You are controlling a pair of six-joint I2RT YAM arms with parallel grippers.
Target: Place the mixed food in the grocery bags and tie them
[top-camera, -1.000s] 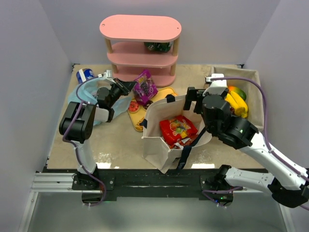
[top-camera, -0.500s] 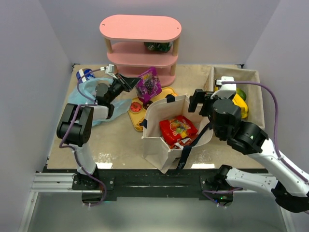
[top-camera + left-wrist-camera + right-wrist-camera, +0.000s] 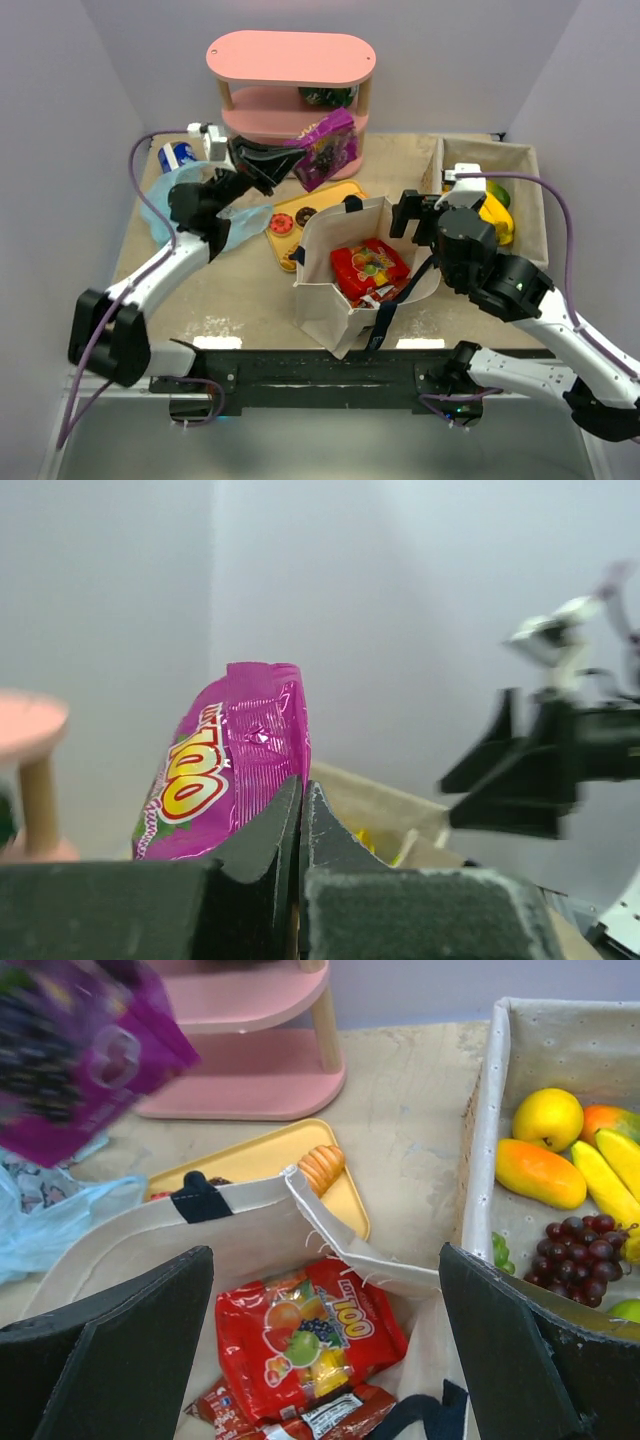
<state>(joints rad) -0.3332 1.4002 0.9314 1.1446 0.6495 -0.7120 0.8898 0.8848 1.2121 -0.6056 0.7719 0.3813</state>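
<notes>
My left gripper (image 3: 292,161) is shut on the lower edge of a purple snack packet (image 3: 326,148), holding it in the air in front of the pink shelf. In the left wrist view the jaws (image 3: 302,786) pinch the packet (image 3: 235,755) tightly. My right gripper (image 3: 418,214) stands wide open over the back right rim of a cream cloth tote (image 3: 330,228), holding nothing. A red snack packet (image 3: 305,1330) lies inside the tote (image 3: 250,1235). A crumpled light-blue plastic grocery bag (image 3: 232,222) lies on the table at the left. Bananas (image 3: 496,216) rest in the basket.
A pink three-tier shelf (image 3: 290,95) stands at the back. A yellow tray (image 3: 318,200) beside the tote holds small food. The cloth-lined basket (image 3: 482,1130) on the right holds fruit and grapes (image 3: 585,1250). A blue-and-white can (image 3: 177,155) sits at the back left.
My left arm has stretched out and lifted the purple packet up and to the right, near the shelf. The right gripper shifted slightly right and stayed open.
</notes>
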